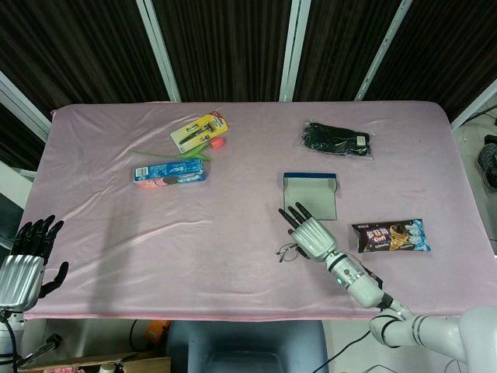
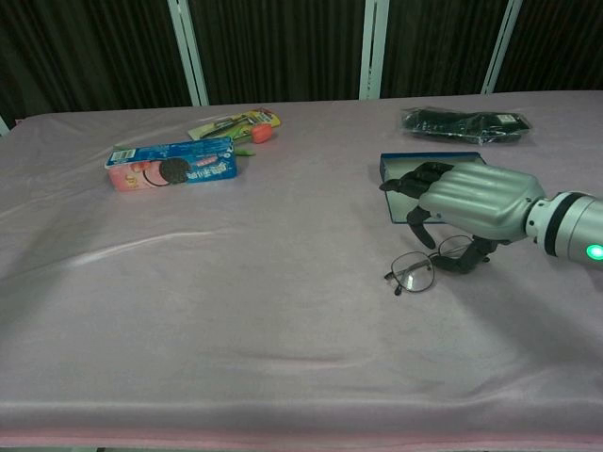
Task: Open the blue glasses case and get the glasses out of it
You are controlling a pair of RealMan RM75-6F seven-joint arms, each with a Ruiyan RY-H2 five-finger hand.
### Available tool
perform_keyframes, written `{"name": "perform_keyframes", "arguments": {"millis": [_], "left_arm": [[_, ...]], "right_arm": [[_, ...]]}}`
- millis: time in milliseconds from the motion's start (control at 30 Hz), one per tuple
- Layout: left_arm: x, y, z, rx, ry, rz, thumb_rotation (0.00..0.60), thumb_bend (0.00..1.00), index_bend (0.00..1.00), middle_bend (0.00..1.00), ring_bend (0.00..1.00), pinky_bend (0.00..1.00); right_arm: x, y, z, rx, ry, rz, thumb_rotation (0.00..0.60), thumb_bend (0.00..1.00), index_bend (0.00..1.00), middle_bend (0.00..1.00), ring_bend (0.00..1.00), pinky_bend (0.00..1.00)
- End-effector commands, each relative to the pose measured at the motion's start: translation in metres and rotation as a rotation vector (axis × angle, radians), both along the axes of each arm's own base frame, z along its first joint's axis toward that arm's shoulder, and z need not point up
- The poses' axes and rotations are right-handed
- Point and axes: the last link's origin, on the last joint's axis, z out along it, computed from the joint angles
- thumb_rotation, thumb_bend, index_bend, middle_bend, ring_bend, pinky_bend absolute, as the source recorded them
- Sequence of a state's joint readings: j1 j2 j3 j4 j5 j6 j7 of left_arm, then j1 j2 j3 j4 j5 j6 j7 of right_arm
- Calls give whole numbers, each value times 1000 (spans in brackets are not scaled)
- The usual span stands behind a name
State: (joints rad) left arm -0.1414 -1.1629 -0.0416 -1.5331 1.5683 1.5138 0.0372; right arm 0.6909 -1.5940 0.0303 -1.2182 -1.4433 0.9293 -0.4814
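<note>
The blue glasses case (image 1: pixel 311 195) lies open on the pink cloth, right of the middle; the chest view shows its near left corner (image 2: pixel 389 182) beside the hand. The thin-framed glasses (image 1: pixel 288 252) lie on the cloth just in front of it, their left lens (image 2: pixel 413 273) in plain sight. My right hand (image 1: pixel 308 232) hangs low over the glasses' right half (image 2: pixel 466 202), fingers apart and bent downward, thumb by the right lens. I cannot tell whether it touches the frame. My left hand (image 1: pixel 23 264) is open past the table's near left corner.
A blue cookie box (image 1: pixel 169 172) and a yellow razor pack (image 1: pixel 199 130) lie at the left back. A black packet (image 1: pixel 335 139) sits behind the case. A snack bar (image 1: pixel 390 235) lies right of my right hand.
</note>
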Motion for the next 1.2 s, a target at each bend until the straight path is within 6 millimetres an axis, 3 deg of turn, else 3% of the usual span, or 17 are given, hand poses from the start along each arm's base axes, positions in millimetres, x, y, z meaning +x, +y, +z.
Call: {"name": "perform_keyframes", "arguments": {"millis": [33, 433, 633, 800, 900, 1000, 1200], "left_arm": [[0, 0, 0, 1, 1, -1, 600, 380, 0, 0, 0, 0], [-1, -1, 1, 7, 6, 4, 600, 633, 0, 0, 0, 0], [-1, -1, 3, 15, -7, 14, 600, 658, 0, 0, 0, 0], [-2, -3, 6, 23, -23, 11, 600, 614, 0, 0, 0, 0], [-2, -4, 8, 25, -32, 8, 600, 598, 0, 0, 0, 0], [-3, -4, 10, 30, -39, 8, 600, 595, 0, 0, 0, 0], [-3, -5, 13, 37, -49, 6, 600, 593, 0, 0, 0, 0]], "right_arm": [[2, 0, -2, 9, -3, -7, 600, 509, 661, 11, 0, 0], [0, 1, -5, 29, 3, -28, 600, 596, 696, 12, 0, 0], [0, 2, -8, 35, -13, -29, 600, 604, 729, 14, 0, 0], [2, 2, -8, 31, -43, -30, 600, 606, 738, 23, 0, 0], [14, -2, -8, 21, -84, -27, 600, 608, 738, 24, 0, 0], [39, -8, -12, 7, -135, 0, 600, 608, 738, 27, 0, 0], [108, -17, -46, 12, -215, 43, 600, 612, 738, 31, 0, 0]]}}
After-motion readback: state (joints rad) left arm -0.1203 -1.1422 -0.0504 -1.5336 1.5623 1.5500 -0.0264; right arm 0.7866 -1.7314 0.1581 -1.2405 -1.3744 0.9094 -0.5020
